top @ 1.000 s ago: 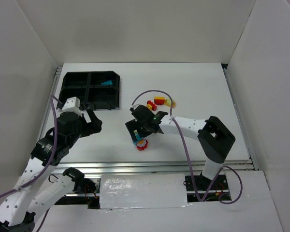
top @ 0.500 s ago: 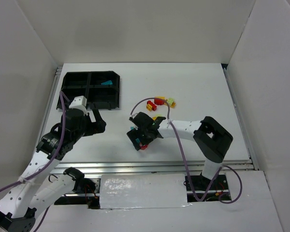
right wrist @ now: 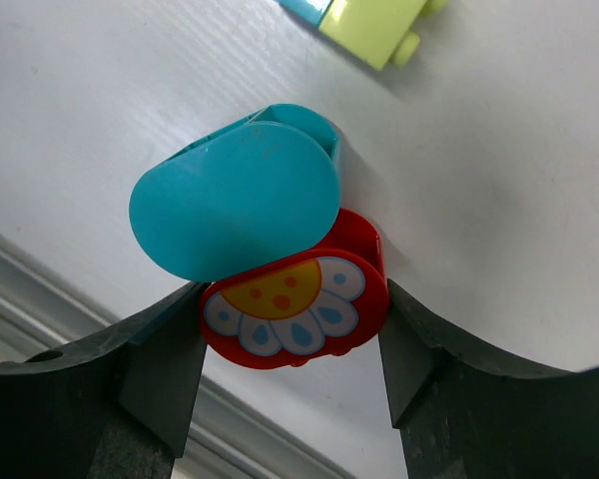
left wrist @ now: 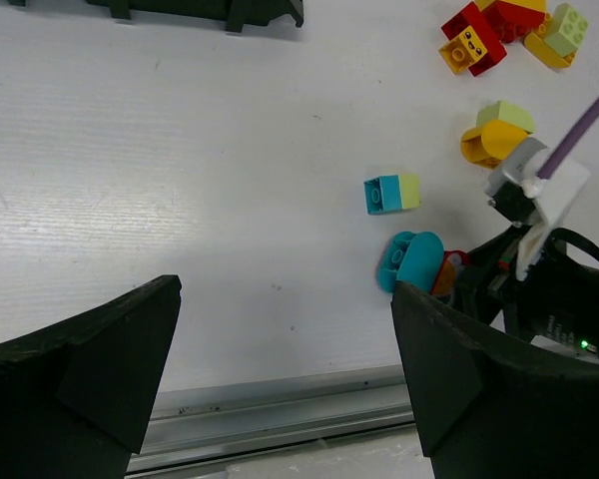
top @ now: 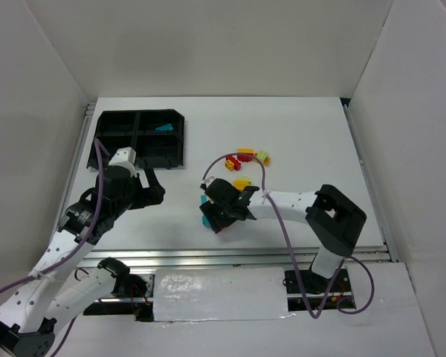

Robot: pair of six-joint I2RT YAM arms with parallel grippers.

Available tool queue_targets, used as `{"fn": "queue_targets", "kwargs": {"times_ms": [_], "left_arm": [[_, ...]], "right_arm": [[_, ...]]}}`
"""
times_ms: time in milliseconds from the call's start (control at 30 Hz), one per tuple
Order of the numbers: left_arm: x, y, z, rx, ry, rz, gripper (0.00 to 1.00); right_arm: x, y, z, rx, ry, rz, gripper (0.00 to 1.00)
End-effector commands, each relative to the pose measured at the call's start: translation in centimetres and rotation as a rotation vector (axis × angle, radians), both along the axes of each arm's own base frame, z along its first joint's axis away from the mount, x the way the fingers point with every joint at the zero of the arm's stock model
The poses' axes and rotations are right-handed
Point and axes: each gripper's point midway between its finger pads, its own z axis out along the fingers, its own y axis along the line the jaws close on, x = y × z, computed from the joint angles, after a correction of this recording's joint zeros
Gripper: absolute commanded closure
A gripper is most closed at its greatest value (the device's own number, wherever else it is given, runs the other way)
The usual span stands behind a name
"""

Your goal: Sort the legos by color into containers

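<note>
My right gripper (right wrist: 292, 321) is shut on a red brick with a flower face (right wrist: 295, 304); its two fingers press the brick's sides on the table. A rounded teal brick (right wrist: 235, 205) lies touching that red one. Seen from above, the right gripper (top: 218, 217) covers the red brick, with the teal one (top: 206, 219) at its left. A teal-and-lime brick (left wrist: 391, 193) lies just beyond. Red, yellow and lime bricks (top: 247, 156) cluster further back. The black tray (top: 126, 141) of containers sits far left, one teal brick (top: 163, 128) in its far right compartment. My left gripper (left wrist: 285, 299) hangs open over bare table.
A yellow rounded brick with a lime top (left wrist: 494, 135) lies between the cluster and the right arm. The metal rail (left wrist: 270, 419) runs along the table's near edge, close to the red brick. White walls enclose the table.
The right gripper has come down round the red flower brick and closed on its sides. The left arm has swung slightly right, still open.
</note>
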Motion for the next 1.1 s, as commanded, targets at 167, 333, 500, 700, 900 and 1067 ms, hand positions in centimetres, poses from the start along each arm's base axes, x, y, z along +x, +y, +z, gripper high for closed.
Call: {"fn": "queue_targets", "kwargs": {"times_ms": [167, 333, 500, 700, 900, 1067], "left_arm": [[0.4, -2.9, -1.1, -0.084, 0.044, -0.1, 0.0], [-0.7, -9.4, -0.6, -0.322, 0.061, -0.393, 0.01], [-2.5, -14.5, 0.5, -0.554, 0.104, -0.598, 0.01], [-3.1, -16.9, 0.0, -0.598, 0.159, -0.637, 0.01], [-2.8, -16.6, -0.5, -0.583, 0.168, -0.598, 0.02], [-2.5, -15.6, -1.3, -0.539, 0.175, -0.525, 0.02]], "right_arm": [[0.0, 1.1, 8.1, 0.28, -0.188, -0.005, 0.77], [-1.5, 1.0, 11.8, 0.402, -0.242, 0.023, 0.77], [-2.8, 1.2, 15.3, 0.474, -0.308, 0.039, 0.77], [-3.4, 1.6, 16.5, 0.462, -0.351, 0.034, 0.76], [-2.5, 1.1, 15.9, 0.424, -0.369, -0.031, 0.77], [-2.3, 0.4, 16.6, 0.464, -0.395, -0.072, 0.83]]}}
